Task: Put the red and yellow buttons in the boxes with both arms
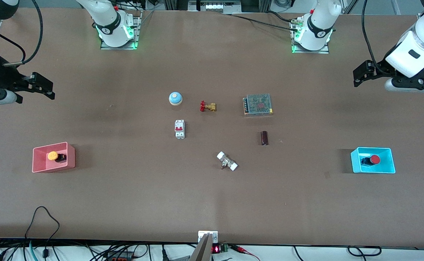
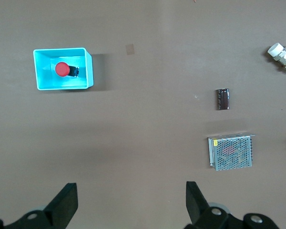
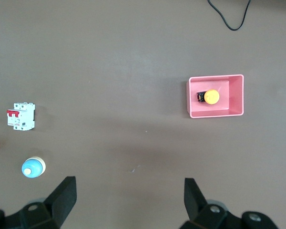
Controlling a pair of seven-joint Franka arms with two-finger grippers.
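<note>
No readable words or brand names are showing on anything lying on the worktop (image 1: 125, 203); a small module (image 1: 216, 249) at the worktop's edge nearest the front camera is glowing with red display digits too tiny to read, and the power supply's (image 2: 231, 152) yellow sticker is staying illegible

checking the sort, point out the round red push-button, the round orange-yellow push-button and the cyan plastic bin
round red push-button (image 1: 375, 159), front view, on its cap
round orange-yellow push-button (image 1: 52, 156), front view, on its cap
cyan plastic bin (image 1: 390, 159), front view, on its side wall
</note>
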